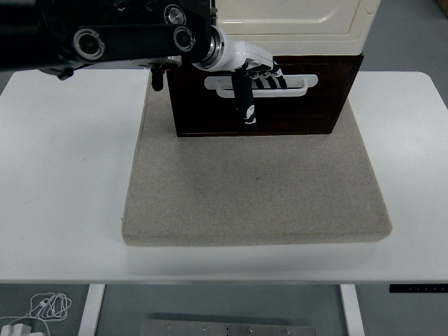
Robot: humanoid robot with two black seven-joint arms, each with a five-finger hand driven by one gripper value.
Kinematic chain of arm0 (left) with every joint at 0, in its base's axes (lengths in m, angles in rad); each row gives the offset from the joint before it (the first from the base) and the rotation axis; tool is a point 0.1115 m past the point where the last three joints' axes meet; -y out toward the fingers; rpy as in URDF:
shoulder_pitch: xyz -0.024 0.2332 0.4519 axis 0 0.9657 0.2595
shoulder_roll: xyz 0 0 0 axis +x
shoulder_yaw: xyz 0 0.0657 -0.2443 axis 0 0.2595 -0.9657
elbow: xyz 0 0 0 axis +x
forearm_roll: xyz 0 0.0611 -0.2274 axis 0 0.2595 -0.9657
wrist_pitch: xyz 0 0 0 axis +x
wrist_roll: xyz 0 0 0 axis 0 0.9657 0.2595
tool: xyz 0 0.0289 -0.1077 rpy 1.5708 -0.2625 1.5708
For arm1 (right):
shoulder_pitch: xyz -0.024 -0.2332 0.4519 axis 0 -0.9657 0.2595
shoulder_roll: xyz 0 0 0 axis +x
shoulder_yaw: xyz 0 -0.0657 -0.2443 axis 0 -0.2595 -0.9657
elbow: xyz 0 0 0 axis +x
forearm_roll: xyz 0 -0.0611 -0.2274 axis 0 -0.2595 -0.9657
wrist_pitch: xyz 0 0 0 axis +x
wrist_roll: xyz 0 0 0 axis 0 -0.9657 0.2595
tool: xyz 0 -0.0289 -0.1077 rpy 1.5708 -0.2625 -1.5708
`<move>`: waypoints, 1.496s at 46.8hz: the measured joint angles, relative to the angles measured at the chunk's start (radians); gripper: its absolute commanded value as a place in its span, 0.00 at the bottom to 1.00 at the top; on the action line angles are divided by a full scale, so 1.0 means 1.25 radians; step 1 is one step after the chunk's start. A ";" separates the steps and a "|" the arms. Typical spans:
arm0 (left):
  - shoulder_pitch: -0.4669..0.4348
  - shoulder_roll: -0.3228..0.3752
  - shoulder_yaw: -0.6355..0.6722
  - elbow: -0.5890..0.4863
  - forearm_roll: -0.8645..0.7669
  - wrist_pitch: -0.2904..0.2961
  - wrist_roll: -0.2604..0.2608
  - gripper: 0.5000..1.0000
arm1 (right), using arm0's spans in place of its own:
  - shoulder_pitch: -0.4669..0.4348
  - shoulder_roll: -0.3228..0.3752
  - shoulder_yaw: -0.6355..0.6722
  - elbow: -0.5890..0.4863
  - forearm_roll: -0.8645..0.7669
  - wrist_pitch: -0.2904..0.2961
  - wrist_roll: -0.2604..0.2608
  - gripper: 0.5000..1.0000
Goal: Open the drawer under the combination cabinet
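A dark brown drawer [294, 108] sits under the cream cabinet [294, 17] at the back of the mat. Across its front runs a white slot handle [294, 84]. My left hand [253, 70] reaches in from the left, its fingers [269, 78] hooked into the handle's slot. The black thumb [245, 105] points down over the drawer front. The drawer front is flush with the cabinet's edge. The right arm does not show.
The cabinet stands on a beige felt mat [255, 189] that covers the middle of the white table [63, 175]. A white cable [38, 308] lies on the floor at the bottom left.
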 measured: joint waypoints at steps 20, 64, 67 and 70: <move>-0.001 0.001 -0.005 -0.002 -0.005 -0.015 -0.001 0.98 | 0.000 0.000 0.000 0.000 0.000 0.000 0.000 0.86; 0.004 0.008 -0.052 -0.009 -0.006 -0.089 -0.001 0.99 | 0.000 0.000 0.000 0.000 0.000 0.000 0.000 0.86; 0.004 0.009 -0.053 -0.010 -0.006 -0.092 -0.001 0.99 | 0.000 0.000 0.000 0.000 0.000 0.000 0.000 0.86; 0.004 0.009 -0.053 -0.010 -0.008 -0.094 -0.001 0.99 | 0.000 0.000 0.000 0.000 0.000 0.000 0.000 0.86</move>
